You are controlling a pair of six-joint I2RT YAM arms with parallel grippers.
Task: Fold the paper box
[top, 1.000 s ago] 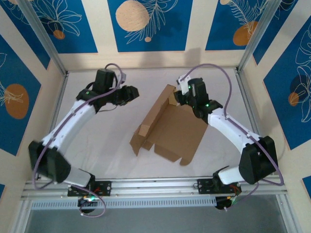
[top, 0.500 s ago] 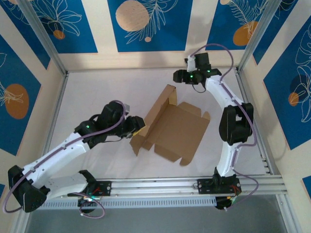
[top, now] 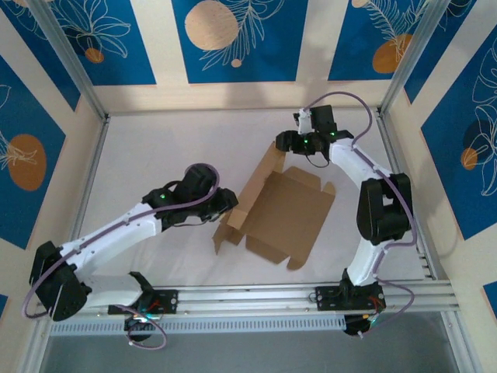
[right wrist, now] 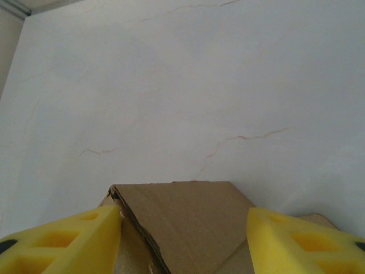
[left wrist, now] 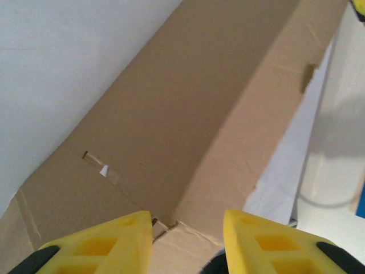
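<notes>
The paper box (top: 283, 210), a plain brown die-cut cardboard sheet, lies mid-way across the white table (top: 155, 148) with its left wall raised. It looks light, stiff in the panels and weak at the creases, so flap edges near the folds suit gripping. The left gripper (left wrist: 188, 228) straddles that wall part-open. The right gripper (right wrist: 182, 225) gapes over the far corner, empty.

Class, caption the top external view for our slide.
Left gripper and right gripper flank the partly folded paper box.

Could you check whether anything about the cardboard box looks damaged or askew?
The box lies at an angle on the table, one side wall raised. That wall has a ragged slit, possibly a torn slot.
</notes>
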